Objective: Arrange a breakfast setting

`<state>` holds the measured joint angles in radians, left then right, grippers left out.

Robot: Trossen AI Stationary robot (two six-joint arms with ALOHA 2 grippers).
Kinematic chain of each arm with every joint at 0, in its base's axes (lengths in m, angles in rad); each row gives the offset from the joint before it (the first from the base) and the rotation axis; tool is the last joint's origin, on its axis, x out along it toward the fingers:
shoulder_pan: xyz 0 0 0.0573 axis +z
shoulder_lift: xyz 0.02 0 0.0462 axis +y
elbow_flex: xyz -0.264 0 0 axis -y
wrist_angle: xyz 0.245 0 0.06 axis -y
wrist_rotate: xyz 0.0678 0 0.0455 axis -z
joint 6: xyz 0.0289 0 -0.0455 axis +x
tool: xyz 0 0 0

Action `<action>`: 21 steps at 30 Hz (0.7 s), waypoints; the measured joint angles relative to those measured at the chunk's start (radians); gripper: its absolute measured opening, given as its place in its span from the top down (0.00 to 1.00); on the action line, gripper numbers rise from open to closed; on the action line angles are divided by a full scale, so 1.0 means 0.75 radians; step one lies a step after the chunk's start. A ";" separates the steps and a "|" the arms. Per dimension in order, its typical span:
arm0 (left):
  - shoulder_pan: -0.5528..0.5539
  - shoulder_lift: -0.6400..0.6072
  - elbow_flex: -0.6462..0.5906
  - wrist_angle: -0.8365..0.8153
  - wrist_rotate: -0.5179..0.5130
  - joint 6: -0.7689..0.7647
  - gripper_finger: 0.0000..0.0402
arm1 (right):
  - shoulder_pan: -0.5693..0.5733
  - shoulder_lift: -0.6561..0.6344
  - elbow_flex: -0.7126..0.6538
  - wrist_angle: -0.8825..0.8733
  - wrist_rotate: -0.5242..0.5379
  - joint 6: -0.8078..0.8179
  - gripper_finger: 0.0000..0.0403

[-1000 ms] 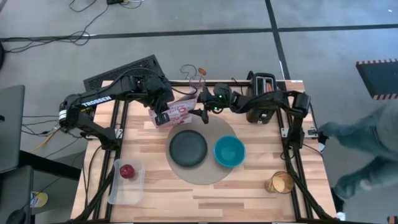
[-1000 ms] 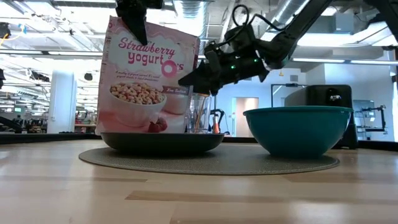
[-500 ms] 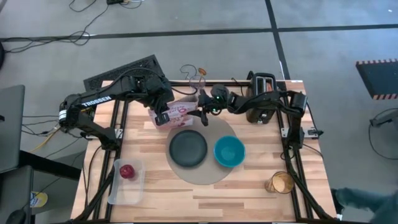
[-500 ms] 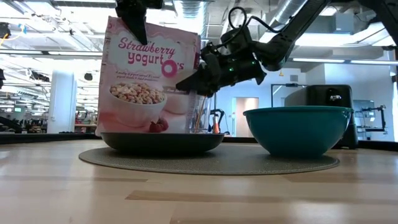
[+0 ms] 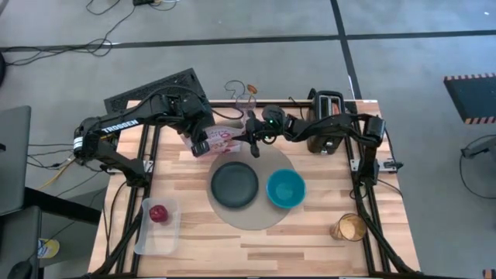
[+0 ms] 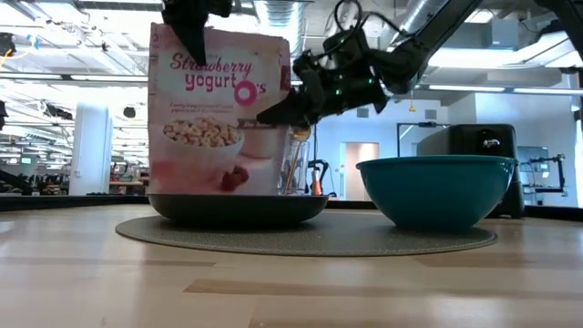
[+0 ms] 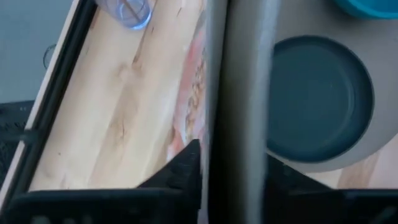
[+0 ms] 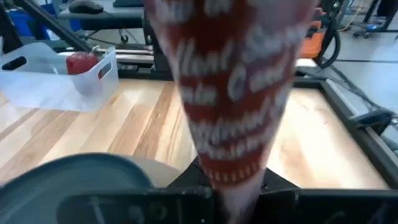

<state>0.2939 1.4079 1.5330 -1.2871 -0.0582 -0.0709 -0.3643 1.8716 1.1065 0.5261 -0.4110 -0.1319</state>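
Note:
A pink cereal box [image 6: 219,114] stands upright behind the dark grey plate [image 5: 235,184], its bottom hidden by the plate in the low view. My left gripper [image 6: 191,36] is opening at the box's top, my right gripper [image 6: 270,115] is shut on its right side. The plate and the teal bowl [image 5: 286,188] sit on the round grey mat [image 5: 256,221]. The red apple [image 5: 158,213] lies in a clear tub [image 5: 147,232] at the near left. The bread, the spoon and loose cereal do not plainly show. My left gripper is letting go of the box's top edge [image 7: 239,124] near its left corner, still between its two fingers. The fingers [image 7: 183,165] come from above, pointing down. The box stands upright below them. My right gripper pinches the box's narrow right side [image 8: 233,112] between its two fingers, about halfway up. It comes level from the table's right.
The black toaster [image 5: 325,116] stands at the far right behind my right arm. A clear glass [image 7: 127,9] stands near the far edge behind the box. A round clear cup with something brown [image 5: 350,227] stands at the near right. Bare wood lies along the near edge.
The cereal box has tipped from a slant to upright and its top has risen a little. My right gripper has gone toward the table's left and slightly up, onto the box's right side. My left gripper has stayed on the box's top and shifted with it.

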 joint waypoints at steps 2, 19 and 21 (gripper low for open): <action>-0.001 -0.027 0.000 -0.006 -0.001 -0.018 0.67 | -0.002 -0.035 0.011 -0.024 0.013 -0.003 0.93; -0.002 -0.543 -0.002 0.165 -0.134 0.158 0.23 | -0.022 -0.510 0.014 -0.242 0.151 0.242 0.94; -0.001 -0.602 -0.033 0.235 -0.127 0.190 0.22 | -0.031 -0.577 0.014 -0.274 0.151 0.299 0.94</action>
<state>0.2932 0.9567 1.5080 -1.1107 -0.1535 0.0712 -0.3876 1.4392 1.1172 0.3205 -0.2974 0.0927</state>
